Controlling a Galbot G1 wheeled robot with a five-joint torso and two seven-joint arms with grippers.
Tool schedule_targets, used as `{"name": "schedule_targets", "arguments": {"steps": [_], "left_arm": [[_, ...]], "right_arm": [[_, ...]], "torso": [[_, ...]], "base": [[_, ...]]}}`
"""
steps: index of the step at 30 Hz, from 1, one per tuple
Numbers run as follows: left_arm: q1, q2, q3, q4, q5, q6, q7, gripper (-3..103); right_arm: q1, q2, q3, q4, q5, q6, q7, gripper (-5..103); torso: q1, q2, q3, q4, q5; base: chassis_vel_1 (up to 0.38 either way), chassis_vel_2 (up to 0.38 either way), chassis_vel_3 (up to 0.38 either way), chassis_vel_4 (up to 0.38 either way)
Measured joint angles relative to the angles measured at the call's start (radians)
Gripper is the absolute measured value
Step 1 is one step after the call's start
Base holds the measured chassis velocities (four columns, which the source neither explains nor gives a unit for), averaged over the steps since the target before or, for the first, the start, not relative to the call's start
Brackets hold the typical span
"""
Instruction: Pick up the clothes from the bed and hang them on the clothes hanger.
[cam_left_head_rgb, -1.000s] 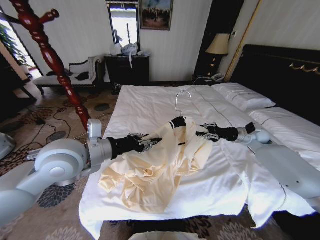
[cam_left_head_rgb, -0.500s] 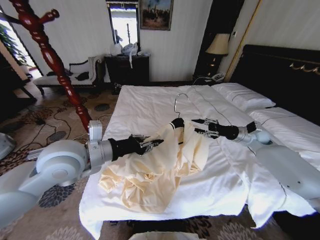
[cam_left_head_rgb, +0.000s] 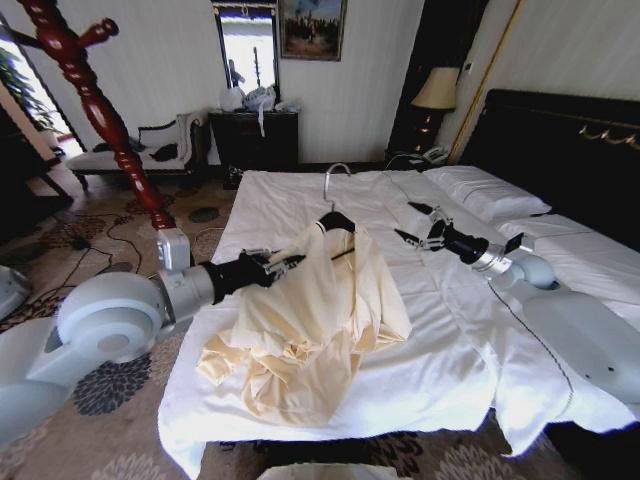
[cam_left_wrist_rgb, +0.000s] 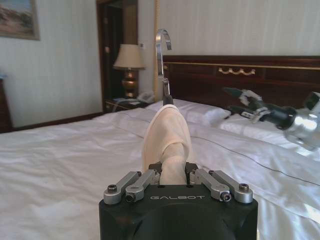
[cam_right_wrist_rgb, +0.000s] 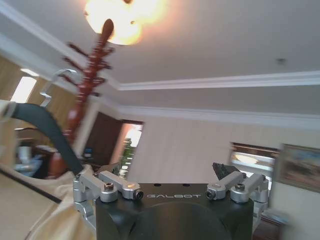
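Note:
The clothes (cam_left_head_rgb: 310, 330), a pale cream-yellow shirt, hang over the clothes hanger (cam_left_head_rgb: 337, 219) above the bed (cam_left_head_rgb: 300, 195), and their lower part is bunched on the sheet. My left gripper (cam_left_head_rgb: 280, 265) is shut on the hanger's near end, with fabric draped around it. In the left wrist view the left gripper (cam_left_wrist_rgb: 172, 175) pinches the hanger under the clothes (cam_left_wrist_rgb: 167, 130), and the silver hook (cam_left_wrist_rgb: 162, 45) stands upright. My right gripper (cam_left_head_rgb: 420, 225) is open, clear of the shirt and near the pillows. The right wrist view has the right gripper (cam_right_wrist_rgb: 160, 175) holding nothing, beside the hanger (cam_right_wrist_rgb: 45, 125).
A red-brown wooden coat stand (cam_left_head_rgb: 100, 110) rises left of the bed over patterned carpet. White pillows (cam_left_head_rgb: 490, 190) and the dark headboard (cam_left_head_rgb: 560, 140) lie at the right. A dark cabinet (cam_left_head_rgb: 255, 140) and a lamp (cam_left_head_rgb: 435, 90) stand against the far wall.
The left gripper has raised the hanger and shirt and carried them left. The right gripper has drawn back from the shirt toward the pillows and opened wider.

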Motion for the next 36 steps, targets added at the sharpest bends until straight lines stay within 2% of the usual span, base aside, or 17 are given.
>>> {"name": "schedule_targets", "arguments": {"steps": [1,2,4,5,11,16,19,26,28,29,33,36], "left_arm": [[-0.009,0.005,-0.007,0.027,0.012,0.001,-0.006,20],[-0.020,0.012,-0.012,0.049,0.019,0.002,-0.004,20],[-0.047,0.028,-0.017,0.097,0.041,0.003,0.019,20],[-0.047,0.028,-0.017,0.097,0.041,0.003,0.019,20],[-0.129,0.049,-0.001,0.225,0.111,-0.019,0.107,20],[-0.216,0.038,0.029,0.333,0.175,-0.045,0.169,20],[-0.256,0.023,0.043,0.374,0.186,-0.051,0.183,20],[-0.447,-0.070,0.111,0.578,0.248,-0.066,0.244,20],[-0.462,-0.075,0.119,0.593,0.251,-0.068,0.246,20],[-0.522,-0.094,0.145,0.650,0.260,-0.070,0.260,20],[-0.645,-0.143,0.212,0.773,0.285,-0.077,0.291,20],[-0.696,-0.166,0.256,0.823,0.297,-0.083,0.302,20]], "right_arm": [[-0.004,0.009,-0.002,0.003,0.001,-0.010,0.093,100],[-0.004,0.019,-0.007,0.003,0.001,-0.015,0.138,100],[0.002,0.035,-0.017,0.000,-0.005,-0.020,0.167,100],[0.002,0.035,-0.017,0.000,-0.005,-0.020,0.167,100],[0.019,0.067,-0.037,-0.007,-0.014,-0.025,0.164,100],[0.023,0.088,-0.043,-0.032,-0.020,-0.025,0.139,100],[0.023,0.093,-0.045,-0.043,-0.022,-0.025,0.127,100],[0.025,0.108,-0.047,-0.070,-0.023,-0.018,0.097,100],[0.025,0.108,-0.047,-0.071,-0.024,-0.017,0.096,100],[0.025,0.110,-0.048,-0.072,-0.025,-0.015,0.091,100],[0.023,0.111,-0.047,-0.072,-0.026,-0.009,0.083,100],[0.021,0.109,-0.045,-0.072,-0.028,-0.004,0.078,100]], "torso": [[0.000,0.000,0.000,-0.0003,0.0000],[0.000,0.000,0.000,-0.0003,0.0000],[0.000,0.000,0.000,0.0002,0.0004],[0.000,0.000,0.000,0.0002,0.0004],[0.000,0.000,0.000,0.0003,-0.0001],[0.000,0.000,0.000,0.0002,0.0001],[0.000,0.000,0.000,0.0002,0.0000],[0.000,0.000,0.000,0.0000,0.0000],[0.000,0.000,0.000,0.0000,0.0000],[0.000,0.000,0.000,0.0000,0.0000],[0.000,0.000,0.000,0.0002,0.0001],[0.000,0.000,0.000,0.0002,0.0002]], "base": [[0.000,0.000,0.000,0.000],[0.000,0.000,0.000,0.000],[0.000,0.000,0.000,0.000],[0.000,0.000,0.000,0.000],[0.000,0.000,0.000,0.000],[0.000,0.000,0.000,0.000],[0.000,0.000,0.000,0.000],[0.000,0.000,0.000,0.000],[0.000,0.000,0.000,0.000],[0.000,0.000,0.000,0.000],[0.000,0.000,0.000,0.000],[0.000,0.000,0.000,0.000]]}}
